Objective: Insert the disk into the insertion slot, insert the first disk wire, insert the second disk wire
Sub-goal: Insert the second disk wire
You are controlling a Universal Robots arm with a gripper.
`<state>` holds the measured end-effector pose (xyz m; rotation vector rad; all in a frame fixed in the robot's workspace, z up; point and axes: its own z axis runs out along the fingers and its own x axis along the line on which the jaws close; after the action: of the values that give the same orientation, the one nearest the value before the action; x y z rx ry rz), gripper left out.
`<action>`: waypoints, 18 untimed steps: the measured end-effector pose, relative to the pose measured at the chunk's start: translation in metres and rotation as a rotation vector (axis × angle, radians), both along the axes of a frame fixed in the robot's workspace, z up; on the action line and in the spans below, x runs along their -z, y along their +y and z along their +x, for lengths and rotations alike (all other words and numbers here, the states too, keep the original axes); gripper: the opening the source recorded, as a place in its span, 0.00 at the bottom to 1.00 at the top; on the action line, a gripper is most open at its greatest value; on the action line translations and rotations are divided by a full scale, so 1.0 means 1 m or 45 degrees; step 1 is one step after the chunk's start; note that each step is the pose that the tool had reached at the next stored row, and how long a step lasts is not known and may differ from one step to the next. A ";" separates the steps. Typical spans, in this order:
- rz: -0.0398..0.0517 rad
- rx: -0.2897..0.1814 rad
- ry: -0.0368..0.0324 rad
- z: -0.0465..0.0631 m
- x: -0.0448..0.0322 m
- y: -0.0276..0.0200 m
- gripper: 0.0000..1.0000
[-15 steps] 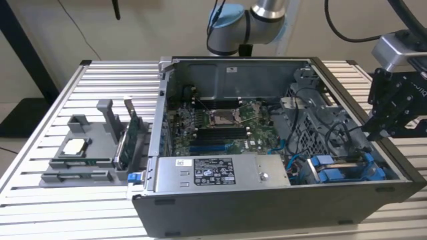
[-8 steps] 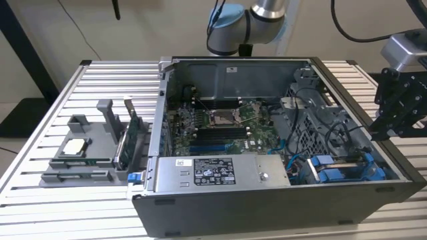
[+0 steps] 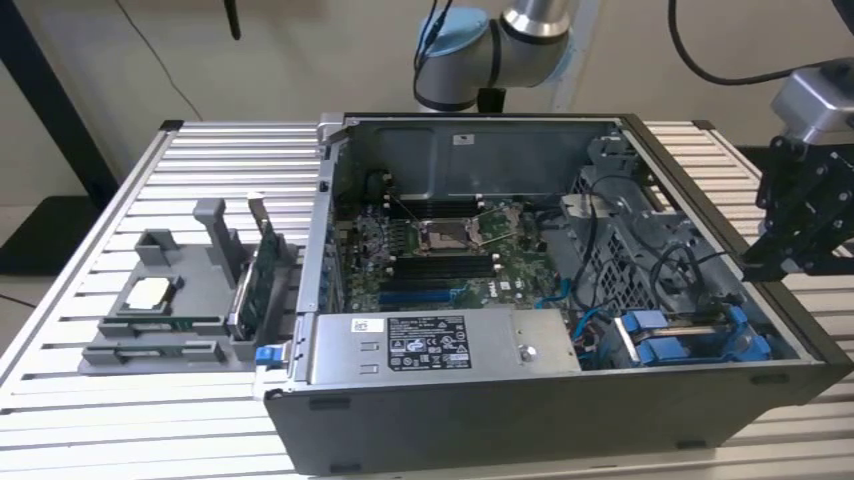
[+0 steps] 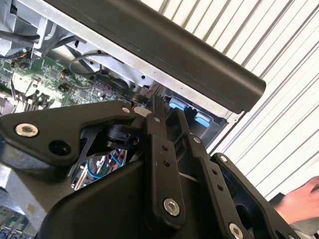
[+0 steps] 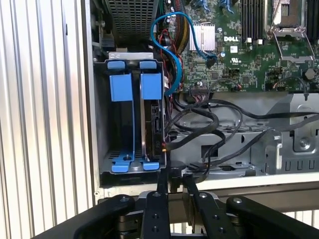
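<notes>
my gripper [image 5: 176, 175] hangs just outside the wall of the computer case [image 3: 534, 420] on the exterior view's right, fingers [image 5: 160, 183] slightly apart, holding the end of a black cable. the disk [image 5: 152, 127] stands on edge in its bay [image 5: 102, 129] at the near corner, toward the exterior view's left of me, long axis pointing my way.

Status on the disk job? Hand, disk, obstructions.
Hand above the case rim. Disk in blue carrier, already slotted in. Black cables looped right beside it.
</notes>
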<state>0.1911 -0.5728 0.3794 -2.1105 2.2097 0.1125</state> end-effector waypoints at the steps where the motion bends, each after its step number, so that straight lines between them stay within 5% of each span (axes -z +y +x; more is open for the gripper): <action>1: 0.000 0.000 0.0000 0.000 0.0002 0.0000 0.27; 12: 0.000 0.011 0.0057 0.000 0.0028 0.0000 0.27; 18: 0.000 0.039 0.0197 0.000 0.0035 0.0000 0.27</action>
<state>0.1910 -0.5728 0.3759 -2.0819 2.2496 0.1272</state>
